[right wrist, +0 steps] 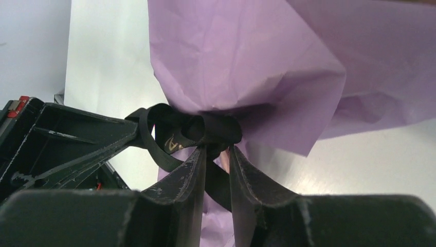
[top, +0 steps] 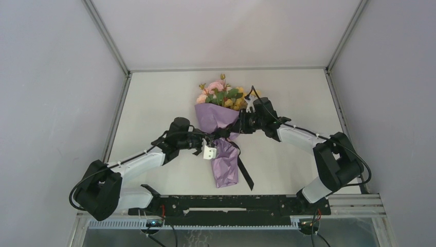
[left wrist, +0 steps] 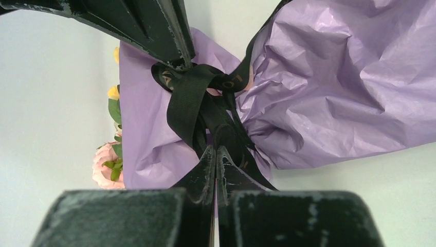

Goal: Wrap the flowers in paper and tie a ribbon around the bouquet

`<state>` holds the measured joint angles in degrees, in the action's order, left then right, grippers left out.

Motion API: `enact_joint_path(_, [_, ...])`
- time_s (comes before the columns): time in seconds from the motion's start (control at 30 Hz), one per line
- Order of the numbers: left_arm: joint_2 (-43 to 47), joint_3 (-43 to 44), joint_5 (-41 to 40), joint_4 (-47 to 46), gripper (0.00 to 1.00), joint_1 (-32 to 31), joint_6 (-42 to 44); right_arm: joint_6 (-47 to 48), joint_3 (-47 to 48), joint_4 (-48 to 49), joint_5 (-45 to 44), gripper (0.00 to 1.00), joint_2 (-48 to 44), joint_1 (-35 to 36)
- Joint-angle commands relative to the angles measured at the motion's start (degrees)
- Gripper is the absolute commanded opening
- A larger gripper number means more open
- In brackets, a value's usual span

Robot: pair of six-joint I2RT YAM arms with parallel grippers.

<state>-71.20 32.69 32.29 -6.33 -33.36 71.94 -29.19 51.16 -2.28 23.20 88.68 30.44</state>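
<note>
One bouquet [top: 218,121] of pink-yellow blossoms in a crinkled lilac paper cone, centre of white table [top: 154,103], blooms toward 12 o'clock: judged light and crushable, best handled by its floppy black waist ribbon [left wrist: 185,103], pinched by left gripper [left wrist: 216,152] at 9, right gripper [right wrist: 216,152] still part open at 3 o'clock.

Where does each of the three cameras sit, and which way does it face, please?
Top external: above and behind the bases, looking down on the table; left arm and right arm show whole, left gripper and right gripper meeting at the bouquet.
Left wrist: on the left arm, looking along its shut gripper at the ribbon knot on the paper.
Right wrist: on the right arm, looking along its gripper at that knot from the opposite side.
Shared: both wrist views show the ribbon knot and the other arm's gripper.
</note>
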Motion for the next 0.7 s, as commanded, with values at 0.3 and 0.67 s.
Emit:
enact_joint_path(0.3, [0.9,-0.6,1.9,-0.6,0.0,2.2,1.4,7.7,8.1,7.0,-0.1,0.33,5.2,1.4])
enact_joint_path(0.67, [0.8,-1.0,2.0,-0.5,0.0,2.7,1.7,9.7,8.7,3.0,0.1,0.33,6.3,1.7])
